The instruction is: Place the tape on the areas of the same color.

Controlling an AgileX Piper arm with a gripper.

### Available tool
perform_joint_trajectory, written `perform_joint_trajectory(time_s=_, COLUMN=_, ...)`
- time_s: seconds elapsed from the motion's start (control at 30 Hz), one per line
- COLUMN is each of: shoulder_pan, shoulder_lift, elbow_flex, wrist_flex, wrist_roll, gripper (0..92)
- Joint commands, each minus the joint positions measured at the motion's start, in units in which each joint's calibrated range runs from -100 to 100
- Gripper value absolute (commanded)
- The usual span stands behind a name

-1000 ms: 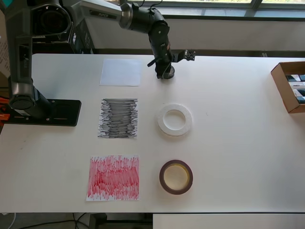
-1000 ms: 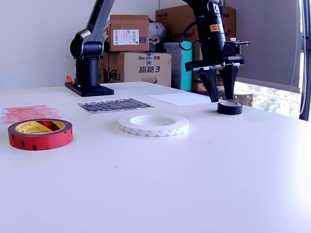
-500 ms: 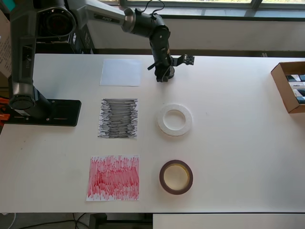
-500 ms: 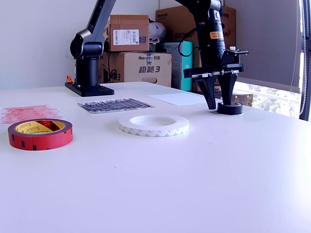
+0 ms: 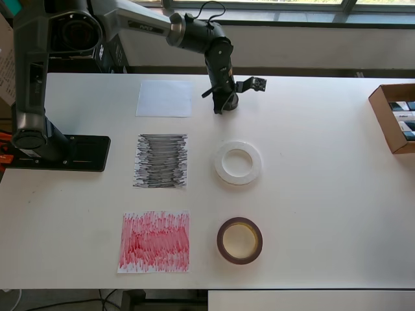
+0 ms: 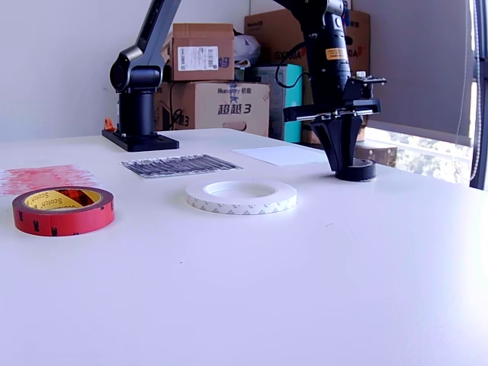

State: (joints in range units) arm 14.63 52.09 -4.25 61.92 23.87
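Note:
My gripper stands upright at the back of the table, to the overhead view's right of the plain white sheet. Its fingers are drawn together on the small black tape roll, which rests on the table; the wrist hides most of the roll from above. In the exterior view the gripper pinches the roll's near-left wall. The white ring lies to the right of the black scribbled sheet. The maroon ring lies to the right of the red scribbled sheet.
The arm's black base is clamped at the overhead view's left edge. An open cardboard box sits at the right edge. Stacked cartons stand behind the table in the exterior view.
The gripper came down over the black roll, and its fingers went from spread wide to drawn together on it. The rings and sheets have not moved.

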Motion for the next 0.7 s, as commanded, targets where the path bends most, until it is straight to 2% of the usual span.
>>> perform_joint_trajectory(time_s=0.0, shoulder_pan=-0.09, shoulder_lift=-0.64, elbow_flex=0.48, wrist_flex=-0.02, wrist_roll=-0.44, gripper=0.0)
perform_joint_trajectory(time_s=0.27, shoulder_pan=-1.20, shoulder_lift=-3.54, elbow_flex=0.48, wrist_flex=0.66, wrist_roll=-2.08, gripper=0.1)
perform_joint_trajectory(time_s=0.5, shoulder_pan=-3.09, shoulder_lift=-14.67, elbow_flex=3.21, wrist_flex=0.75, wrist_roll=-6.26, gripper=0.1)
perform_joint_trajectory(time_s=0.67, shoulder_pan=-7.27, shoulder_lift=-26.18, elbow_flex=12.39, wrist_flex=-0.10, wrist_roll=-11.50, gripper=0.1)
